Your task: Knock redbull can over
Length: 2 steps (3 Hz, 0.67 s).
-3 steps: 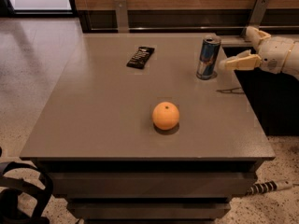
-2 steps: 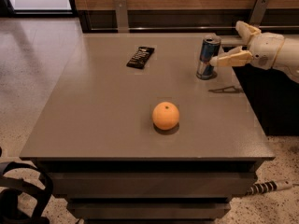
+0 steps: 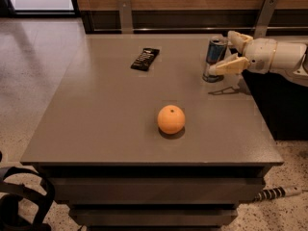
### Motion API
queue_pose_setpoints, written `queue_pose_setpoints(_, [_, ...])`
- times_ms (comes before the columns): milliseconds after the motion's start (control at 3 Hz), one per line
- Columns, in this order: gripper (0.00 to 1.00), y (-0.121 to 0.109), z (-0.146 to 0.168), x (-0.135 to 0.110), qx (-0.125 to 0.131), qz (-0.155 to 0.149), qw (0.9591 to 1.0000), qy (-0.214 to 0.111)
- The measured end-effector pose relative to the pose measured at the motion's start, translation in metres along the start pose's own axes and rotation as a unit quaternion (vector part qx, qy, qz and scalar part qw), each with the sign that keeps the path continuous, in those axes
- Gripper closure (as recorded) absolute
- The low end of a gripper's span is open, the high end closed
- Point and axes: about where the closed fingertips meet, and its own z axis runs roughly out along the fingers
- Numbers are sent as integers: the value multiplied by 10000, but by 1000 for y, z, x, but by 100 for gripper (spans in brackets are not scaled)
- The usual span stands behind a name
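Observation:
The redbull can (image 3: 214,57), slim, blue and silver, stands upright near the right edge of the grey table (image 3: 110,114). My gripper (image 3: 223,53) comes in from the right at can height, open, with one cream finger behind the can's top and the other in front of its lower part. The near finger looks to be touching the can. An orange (image 3: 171,119) sits in the middle of the table, well in front of the can.
A black candy bar wrapper (image 3: 145,58) lies at the table's back centre. A wooden wall with metal brackets runs behind the table. A dark bag (image 3: 21,201) sits on the floor at lower left, a cable (image 3: 276,193) at lower right.
My gripper has moved left, from beside the can to around it. The can still stands upright in the same place.

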Motion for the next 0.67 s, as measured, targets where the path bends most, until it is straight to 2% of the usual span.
queue_pose_setpoints(667, [0,8,-4,30,-62,327,9994,-63])
